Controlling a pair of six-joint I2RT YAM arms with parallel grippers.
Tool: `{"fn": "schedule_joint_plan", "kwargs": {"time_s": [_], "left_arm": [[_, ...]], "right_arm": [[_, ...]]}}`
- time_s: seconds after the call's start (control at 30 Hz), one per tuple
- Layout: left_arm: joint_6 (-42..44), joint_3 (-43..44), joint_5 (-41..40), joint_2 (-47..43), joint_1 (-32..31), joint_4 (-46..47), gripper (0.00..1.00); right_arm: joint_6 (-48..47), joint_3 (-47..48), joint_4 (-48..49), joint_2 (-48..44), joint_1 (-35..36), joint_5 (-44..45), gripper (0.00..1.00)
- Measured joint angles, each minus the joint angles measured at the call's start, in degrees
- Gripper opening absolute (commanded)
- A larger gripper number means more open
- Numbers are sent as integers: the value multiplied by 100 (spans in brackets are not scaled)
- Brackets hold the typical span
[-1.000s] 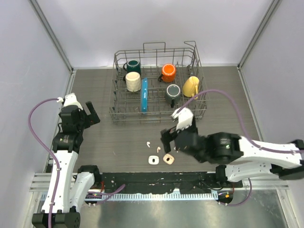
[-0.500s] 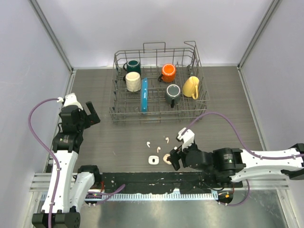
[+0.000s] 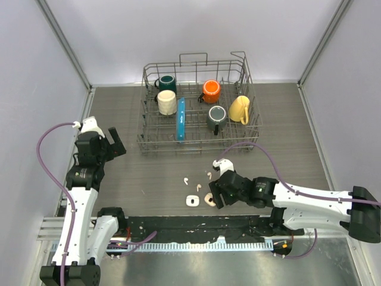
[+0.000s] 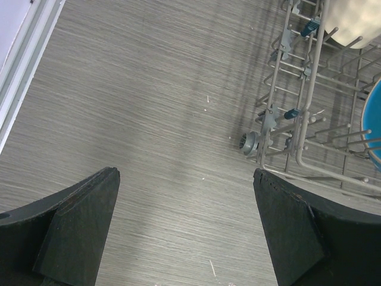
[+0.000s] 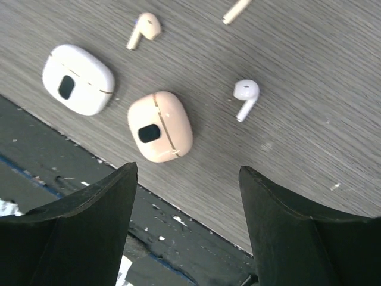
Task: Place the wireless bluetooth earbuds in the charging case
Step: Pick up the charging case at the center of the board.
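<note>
1. Left pincer (image 4: 183, 179): jaws wide, nothing between them, hanging over bare surface (image 4: 149, 89) beside the dish rack (image 4: 309, 107).
2. Right pincer (image 5: 186, 179): jaws apart, holding nothing, low over the near edge of the surface, just short of the pink-beige case (image 5: 159, 126).
3. White case (image 5: 78, 79): beside the pink-beige case, not touching it.
4. White earbud (image 5: 245, 95), pink-beige earbud (image 5: 144, 28) and the stem of a third earbud (image 5: 236, 11): each loose on the surface, outside the cases.
</note>
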Motion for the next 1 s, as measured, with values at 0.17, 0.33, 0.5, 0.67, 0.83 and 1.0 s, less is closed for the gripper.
{"fn": "schedule_joint_plan", "kwargs": {"time_s": [0.17,0.33,0.5,0.67,0.83,1.0], "left_arm": [[11,-2,4,28,0,2,100],[68,-2,33,92,0,2,100],[83,-2,46,90,0,2,100],[87,-2,46,90,0,2,100],[94,-2,46,90,0,2,100],[96,-2,46,90,0,2,100]], "right_arm": [[-227,0,240,-96,-42,-538,73],[-564,59,365,354,-42,-835,71],[-868,234,437,852,-37,-909,69],[-1060,323,590,951,-35,-903,69],[-1187,352,741,1115,-35,-905,68],[-1237,361,791,1436,-35,-901,68]]}}
